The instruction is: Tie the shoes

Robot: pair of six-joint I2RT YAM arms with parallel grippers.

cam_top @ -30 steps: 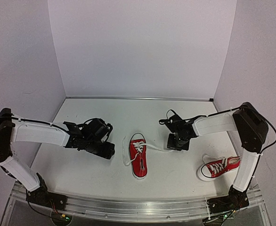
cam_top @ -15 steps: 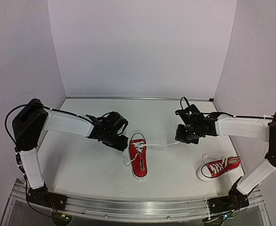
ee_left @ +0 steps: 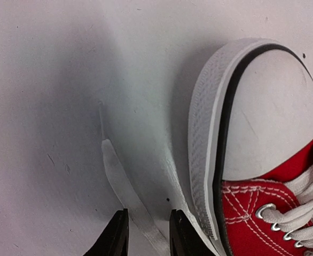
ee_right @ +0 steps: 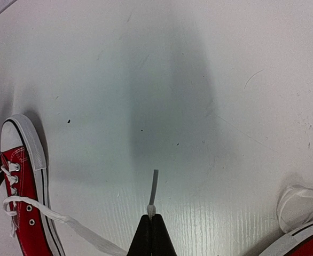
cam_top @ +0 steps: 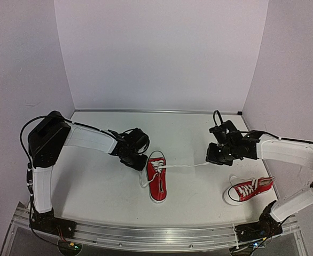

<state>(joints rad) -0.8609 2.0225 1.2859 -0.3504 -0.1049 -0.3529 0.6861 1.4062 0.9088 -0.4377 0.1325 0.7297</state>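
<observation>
"Which shoe are they working on?"

"The middle shoe (cam_top: 157,184), at lower centre of the overhead view, toe pointing up-frame on the table (cam_top: 92,186). The second shoe (cam_top: 248,189) lies at lower right, well apart from it, and nothing is touching it."

"And the hands?"

"The right gripper (cam_top: 212,158) has its fingers pressed fully together on the taut lace (cam_top: 186,165), with the tip poking out past them. That lace runs straight from the eyelets across to it. The left gripper (cam_top: 139,160) sits just beside the toe cap (ee_left: 263,112), on its left. Its fingers (ee_left: 119,234) stand a little apart with the slack lace (ee_left: 127,192) lying between them. I'd say they have no hold on it."

"What worries you?"

"Two things. One lace is tight and the other is free. If the right side pulls harder, I reckon the shoe slides or swivels toward it. Or the lace drags through the eyelets and leaves the slack side short. The left fingers are also close against the rubber, so closing there might nip the sole edge or miss the flat lace altogether."
</observation>
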